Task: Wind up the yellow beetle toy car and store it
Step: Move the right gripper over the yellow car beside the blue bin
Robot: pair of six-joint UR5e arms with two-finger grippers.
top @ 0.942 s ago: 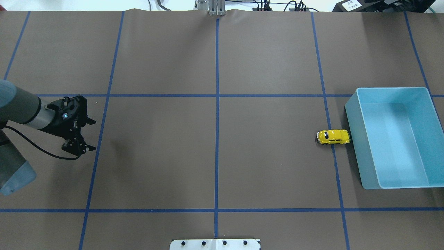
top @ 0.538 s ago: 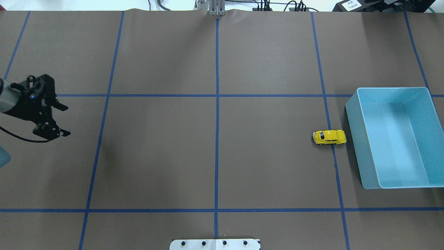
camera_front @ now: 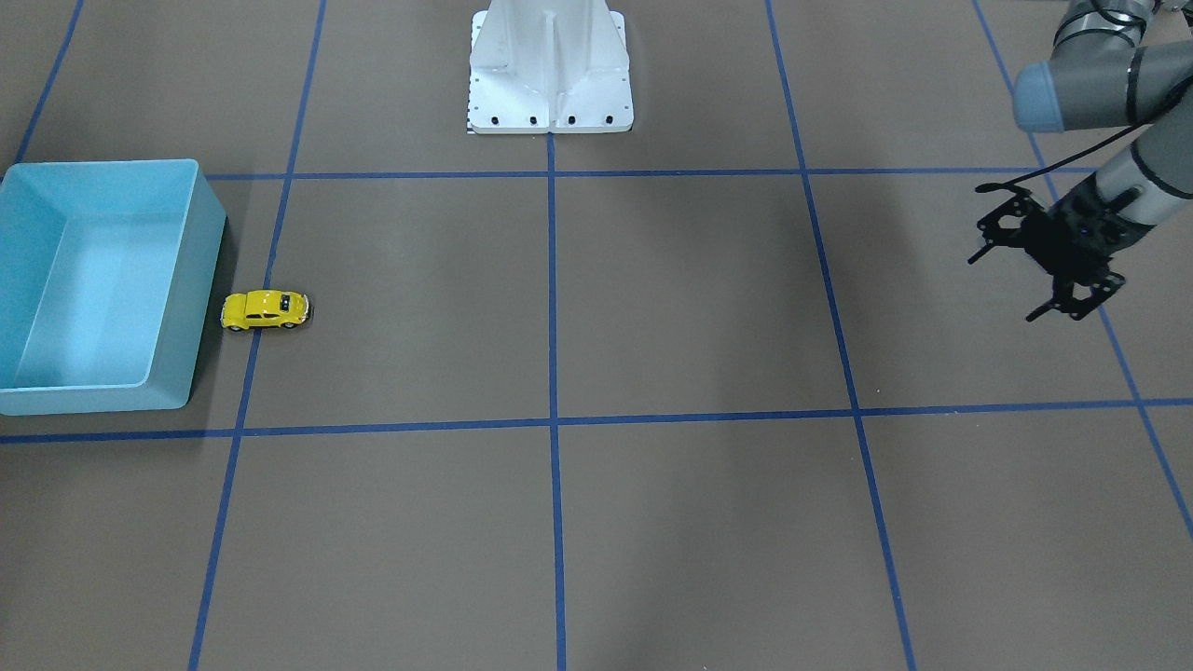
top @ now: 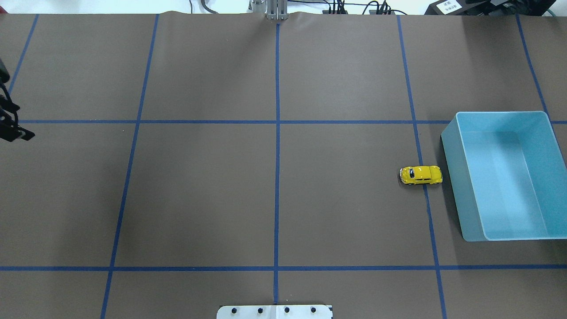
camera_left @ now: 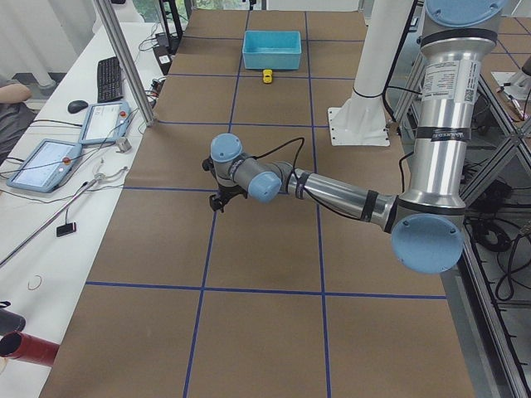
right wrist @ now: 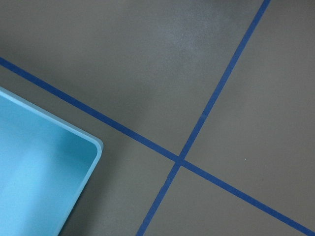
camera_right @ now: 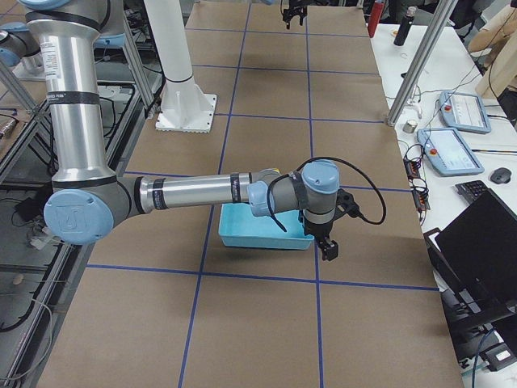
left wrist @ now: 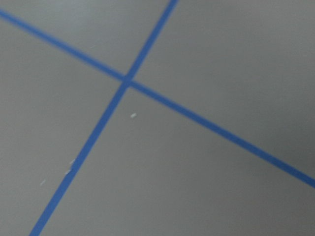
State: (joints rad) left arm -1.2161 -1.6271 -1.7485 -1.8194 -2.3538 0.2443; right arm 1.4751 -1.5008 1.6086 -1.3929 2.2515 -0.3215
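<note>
Overhead and front views face to face over yellow beetle toy car (top: 421, 175)

Your brown table (top: 199, 199), gridded in blue tape (top: 276, 177), fills the overhead view; at 9 o'clock in the left-end view, your white bench (camera_left: 33, 240) carries a keyboard (camera_left: 109, 79), mouse (camera_left: 77, 106) and tablets (camera_left: 46, 164).
</note>
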